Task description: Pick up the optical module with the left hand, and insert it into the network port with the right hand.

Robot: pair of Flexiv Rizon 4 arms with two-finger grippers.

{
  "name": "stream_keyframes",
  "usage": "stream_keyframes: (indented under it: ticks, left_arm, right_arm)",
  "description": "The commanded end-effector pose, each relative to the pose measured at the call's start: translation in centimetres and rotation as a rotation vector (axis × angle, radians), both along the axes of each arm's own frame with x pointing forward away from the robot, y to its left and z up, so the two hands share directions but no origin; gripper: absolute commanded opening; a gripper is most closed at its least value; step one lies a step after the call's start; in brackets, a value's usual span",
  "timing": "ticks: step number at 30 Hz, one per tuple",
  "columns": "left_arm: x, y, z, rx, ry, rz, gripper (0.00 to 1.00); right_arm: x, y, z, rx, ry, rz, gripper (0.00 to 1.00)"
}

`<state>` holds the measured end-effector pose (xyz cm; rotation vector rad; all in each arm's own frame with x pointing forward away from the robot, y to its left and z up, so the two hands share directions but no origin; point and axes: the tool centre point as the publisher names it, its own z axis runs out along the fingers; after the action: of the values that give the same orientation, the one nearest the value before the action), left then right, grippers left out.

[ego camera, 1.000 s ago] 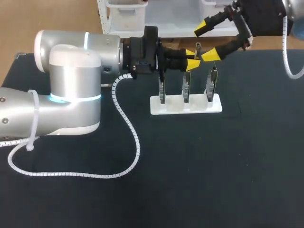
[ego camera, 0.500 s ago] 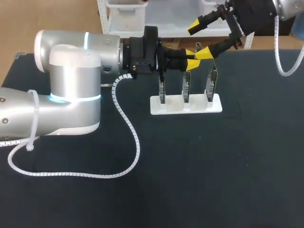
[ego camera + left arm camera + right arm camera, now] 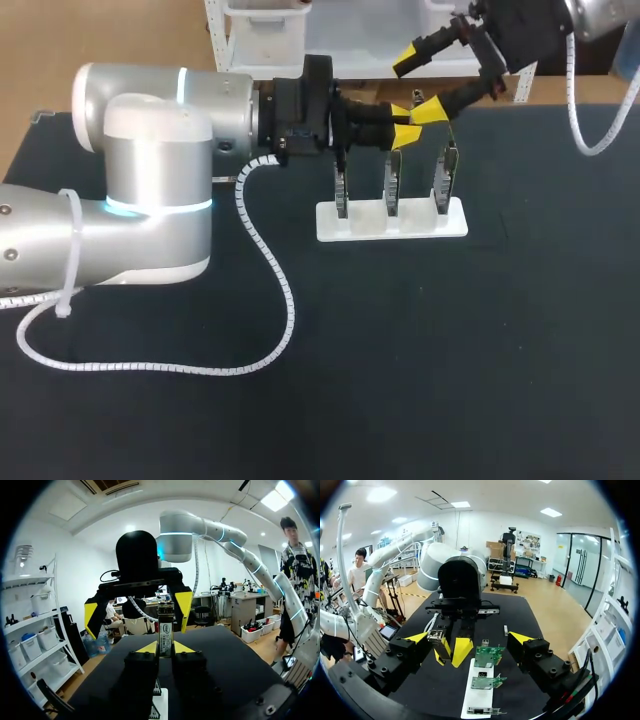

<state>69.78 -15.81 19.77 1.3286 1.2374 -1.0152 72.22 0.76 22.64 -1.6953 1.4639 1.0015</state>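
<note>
Left gripper point(image 3: 403, 122) is over the far middle of the desk point(image 3: 450, 350), jaws clenched on the optical module point(image 3: 165, 632) — the module stands upright between the yellow tips, above the white holder point(image 3: 365, 222). Right gripper point(image 3: 419, 87) comes in from the far right corner, jaws released and spread wide. The module's free end lies between them, close to one finger, contact unclear. The holder carries three upright circuit boards point(image 3: 392, 185) in a row near the desk's far edge — little room behind it, much more desk surface on its near and right sides. Left arm point(image 3: 150, 190) and its white coiled cable point(image 3: 270, 270) take up the left side. Right arm point(image 3: 600, 15) is cut off at the far right corner. Network port is too small to pick out on the boards, and the module is mostly hidden by fingers in the head view.
</note>
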Motion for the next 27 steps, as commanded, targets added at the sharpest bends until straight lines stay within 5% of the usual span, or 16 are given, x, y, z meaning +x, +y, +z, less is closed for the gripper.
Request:
stream_keyframes:
  ticks: [1,16,17,18,22,23,27]
  left_arm:
    - [-0.11,0.01,-0.03,-0.001,-0.001,0.005,0.0]
    - [-0.11,0.01,-0.03,-0.001,-0.001,0.005,0.0]
    - [-0.11,0.01,-0.03,-0.001,-0.001,0.005,0.0]
    - [-0.11,0.01,-0.03,-0.001,-0.001,0.005,0.0]
    - [-0.11,0.01,-0.03,-0.001,-0.001,0.005,0.0]
    - [-0.11,0.01,-0.03,-0.001,-0.001,0.005,0.0]
    - [-0.11,0.01,-0.03,-0.001,-0.001,0.005,0.0]
  right_arm:
    - [0.11,0.04,0.06,-0.008,0.007,-0.001,1.0]
    - [0.11,0.04,0.06,-0.008,0.007,-0.001,1.0]
    - [0.11,0.04,0.06,-0.008,0.007,-0.001,0.87]
    - [0.11,0.04,0.06,-0.008,0.007,-0.001,0.49]
    - [0.11,0.04,0.06,-0.008,0.007,-0.001,0.16]
    - [0.11,0.04,0.06,-0.008,0.007,-0.001,0.0]
    - [0.11,0.04,0.06,-0.008,0.007,-0.001,0.0]
